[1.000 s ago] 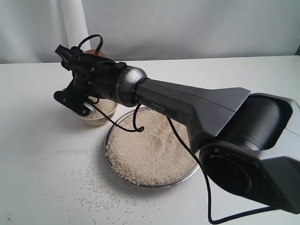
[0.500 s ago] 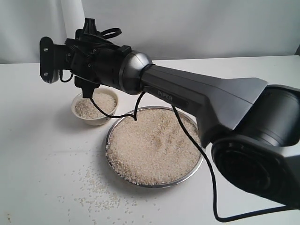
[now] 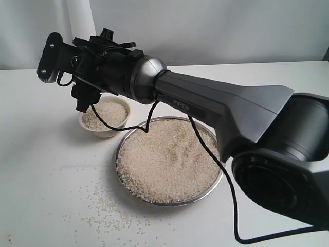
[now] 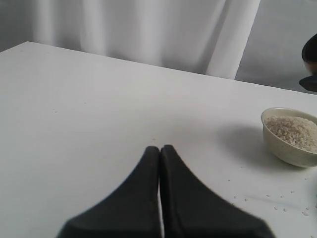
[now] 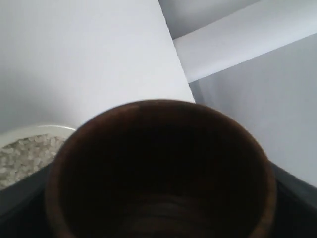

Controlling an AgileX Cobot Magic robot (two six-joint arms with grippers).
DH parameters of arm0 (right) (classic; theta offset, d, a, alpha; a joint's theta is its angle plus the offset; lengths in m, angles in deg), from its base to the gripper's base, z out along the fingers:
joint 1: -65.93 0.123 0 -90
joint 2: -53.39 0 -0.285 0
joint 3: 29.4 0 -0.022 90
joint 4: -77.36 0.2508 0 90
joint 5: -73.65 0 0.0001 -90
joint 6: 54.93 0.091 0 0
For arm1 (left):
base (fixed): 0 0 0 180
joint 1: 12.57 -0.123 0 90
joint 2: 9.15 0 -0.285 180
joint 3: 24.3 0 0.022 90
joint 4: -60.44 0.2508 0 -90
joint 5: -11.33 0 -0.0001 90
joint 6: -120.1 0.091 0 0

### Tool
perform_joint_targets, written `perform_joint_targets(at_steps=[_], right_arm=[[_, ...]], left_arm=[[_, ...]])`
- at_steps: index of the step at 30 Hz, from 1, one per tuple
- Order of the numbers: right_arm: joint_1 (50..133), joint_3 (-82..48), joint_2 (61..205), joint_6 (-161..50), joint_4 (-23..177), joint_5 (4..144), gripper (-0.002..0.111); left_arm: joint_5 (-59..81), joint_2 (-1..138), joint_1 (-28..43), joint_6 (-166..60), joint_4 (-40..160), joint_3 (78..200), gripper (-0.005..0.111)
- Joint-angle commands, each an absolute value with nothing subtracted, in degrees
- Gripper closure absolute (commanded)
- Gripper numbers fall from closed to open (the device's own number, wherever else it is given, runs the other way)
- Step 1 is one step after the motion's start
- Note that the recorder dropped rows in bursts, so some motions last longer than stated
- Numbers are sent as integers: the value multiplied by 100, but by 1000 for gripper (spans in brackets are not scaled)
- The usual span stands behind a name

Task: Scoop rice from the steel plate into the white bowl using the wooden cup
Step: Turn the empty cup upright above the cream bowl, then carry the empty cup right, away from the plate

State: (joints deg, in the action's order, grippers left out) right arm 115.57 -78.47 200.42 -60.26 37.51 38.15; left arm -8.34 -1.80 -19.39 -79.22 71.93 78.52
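From the outside camera, your right arm reaches across the steel plate (image 3: 169, 203), which is heaped with rice (image 3: 164, 159), and its claw (image 3: 69, 77) hangs just above the white bowl (image 3: 105, 119). The bowl holds rice too, and loose grains lie scattered on the bench (image 3: 41, 170) in front of the plate. The cup is hidden behind the arm here. On your left wrist camera, the left claw (image 4: 159, 157) is pressed closed with nothing in it, low over the bare bench, and the bowl sits well off to one side. On your right wrist camera, the wooden cup (image 5: 158, 168) fills the picture, its inside dark, gripped between the claw's dark fingers (image 5: 293, 198).
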Motion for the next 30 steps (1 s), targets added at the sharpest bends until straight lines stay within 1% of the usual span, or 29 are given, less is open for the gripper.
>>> perform_joint_targets(at_steps=[1,7,10,12,15,20,21,22,25,29,30], right_arm=[[11572,-7892,19909,-5312,3948,3861,108],[11519,-7892,19585,-3610,4140,3840,108],[11482,-7728,19166,-3457,4161,3689,108],[11371,-7311,18754,-3457,4579,4105,108],[11119,-6211,18035,-3386,4759,4922,108],[10478,-3730,16562,-3386,4888,6902,108],[10369,-3407,16368,-3386,4888,7073,108],[10130,-2794,15988,-3386,4888,7293,108],[9460,-1545,15219,-3395,4888,7414,108],[8825,-699,14861,-3399,4888,8068,108],[8559,-345,14807,-3409,4966,8458,108]], left_arm=[[-798,-136,-1931,-7935,7172,7849,107],[-798,-136,-1931,-7935,7172,7849,107],[-798,-136,-1931,-7935,7172,7849,107],[-798,-136,-1931,-7935,7172,7849,107],[-798,-136,-1931,-7935,7172,7849,107],[-798,-136,-1931,-7935,7172,7849,107],[-798,-136,-1931,-7935,7172,7849,107],[-798,-136,-1931,-7935,7172,7849,107],[-798,-136,-1931,-7935,7172,7849,107],[-798,-136,-1931,-7935,7172,7849,107],[-798,-136,-1931,-7935,7172,7849,107]])
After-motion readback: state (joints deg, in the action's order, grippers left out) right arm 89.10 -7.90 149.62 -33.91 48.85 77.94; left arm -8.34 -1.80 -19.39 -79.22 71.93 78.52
